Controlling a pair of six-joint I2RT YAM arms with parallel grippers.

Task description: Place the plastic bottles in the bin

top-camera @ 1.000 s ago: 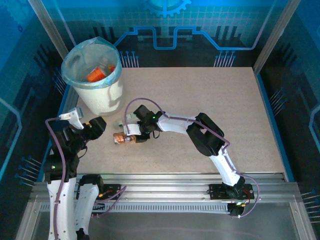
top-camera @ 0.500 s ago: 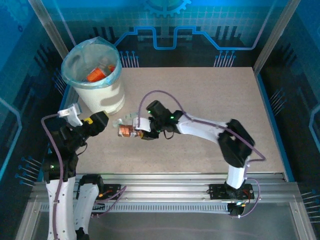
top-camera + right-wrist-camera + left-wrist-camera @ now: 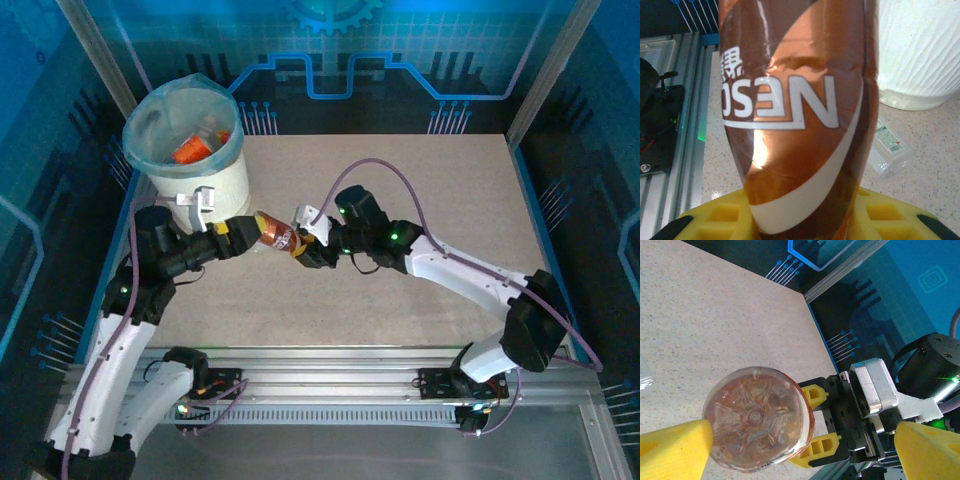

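A plastic bottle with a brown label [image 3: 275, 232] hangs above the table in front of the bin [image 3: 215, 190]. My right gripper [image 3: 302, 247] is shut on its cap end; the yellow fingers [image 3: 715, 217] clasp the brown label [image 3: 795, 110]. My left gripper [image 3: 243, 229] is open around the bottle's other end. In the left wrist view the bottle's clear base [image 3: 757, 420] sits between the left gripper's [image 3: 805, 450] wide-spread yellow pads [image 3: 675, 450], nearer the left one. A flattened clear bottle [image 3: 887, 147] lies on the table by the bin's white wall [image 3: 920, 50]. Orange-labelled bottles [image 3: 190, 150] lie inside the bin.
The bin stands at the table's far left corner with its blue bag folded over the rim. The table's right edge and a blue frame wall [image 3: 850, 315] run behind the right gripper [image 3: 832, 422]. The aluminium rail [image 3: 330, 365] spans the near edge.
The right arm lifted the brown bottle off the table and carried it up and right. The left arm swung in towards it and its jaws opened wide around the bottle's base.
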